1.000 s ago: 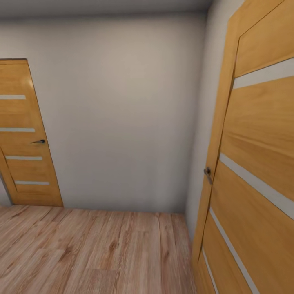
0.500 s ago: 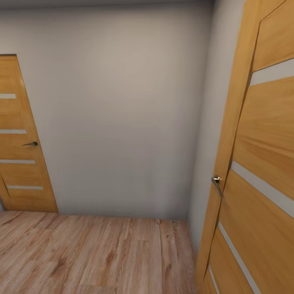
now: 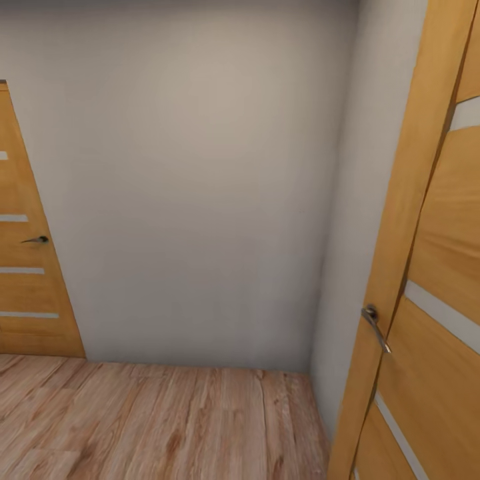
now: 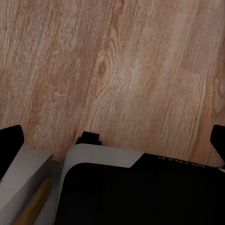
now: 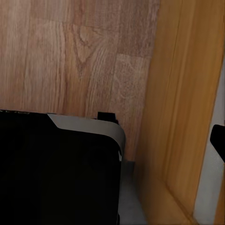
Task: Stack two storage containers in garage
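Note:
The two storage containers are out of view, and so is the garage. I am in a narrow hallway with a light wood plank floor (image 3: 167,427). My left gripper (image 4: 112,145) hangs open above the planks, its black fingertips (image 4: 10,145) far apart with nothing between them. My right gripper (image 5: 112,143) also looks open and empty, with one black fingertip (image 5: 218,140) showing far out beside a wooden door face (image 5: 178,117).
A pale grey wall (image 3: 200,200) closes the hallway ahead. A wooden door (image 3: 27,280) with a lever handle (image 3: 37,239) stands at the left. A second wooden door (image 3: 433,320) with a handle (image 3: 375,325) is very close on my right. My white-and-black base (image 4: 140,187) shows below.
The whole view has shifted: I have rolled forward toward the end wall. The left door slid toward the picture's left edge and the right door looms closer and larger.

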Robot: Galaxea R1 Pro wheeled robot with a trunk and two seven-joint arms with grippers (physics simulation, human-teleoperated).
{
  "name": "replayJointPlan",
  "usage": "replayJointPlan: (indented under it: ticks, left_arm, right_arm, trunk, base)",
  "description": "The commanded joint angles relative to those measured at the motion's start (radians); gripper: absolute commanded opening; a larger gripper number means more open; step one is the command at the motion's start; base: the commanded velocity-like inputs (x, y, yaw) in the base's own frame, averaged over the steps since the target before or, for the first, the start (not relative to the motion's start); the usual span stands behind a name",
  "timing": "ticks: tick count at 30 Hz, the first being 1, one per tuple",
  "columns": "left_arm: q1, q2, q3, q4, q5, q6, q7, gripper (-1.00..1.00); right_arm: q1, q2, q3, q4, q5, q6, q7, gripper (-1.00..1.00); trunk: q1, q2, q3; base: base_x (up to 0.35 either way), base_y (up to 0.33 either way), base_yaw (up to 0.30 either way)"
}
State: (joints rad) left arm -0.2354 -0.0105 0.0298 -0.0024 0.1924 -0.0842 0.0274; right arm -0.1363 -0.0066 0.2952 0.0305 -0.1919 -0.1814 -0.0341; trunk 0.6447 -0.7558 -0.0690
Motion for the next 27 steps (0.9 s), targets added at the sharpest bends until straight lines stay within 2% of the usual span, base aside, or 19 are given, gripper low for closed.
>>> replayJointPlan:
  ticks: [1,27]
  left_arm:
    - [-0.001,0.000,0.002,0.001,0.004,-0.003,0.002,1.00]
    - [-0.001,-0.001,0.002,0.001,0.004,-0.003,0.002,1.00]
  right_arm:
    - [-0.002,0.000,0.009,0.003,-0.009,-0.006,-0.001,1.00]
    - [-0.001,0.002,0.009,0.003,-0.011,-0.006,-0.001,1.00]
  trunk:
    - [0.001,-0.001,-0.002]
    - [0.001,-0.001,-0.002]
  base:
    - [0.322,0.000,0.000]
    - [0.322,0.000,0.001]
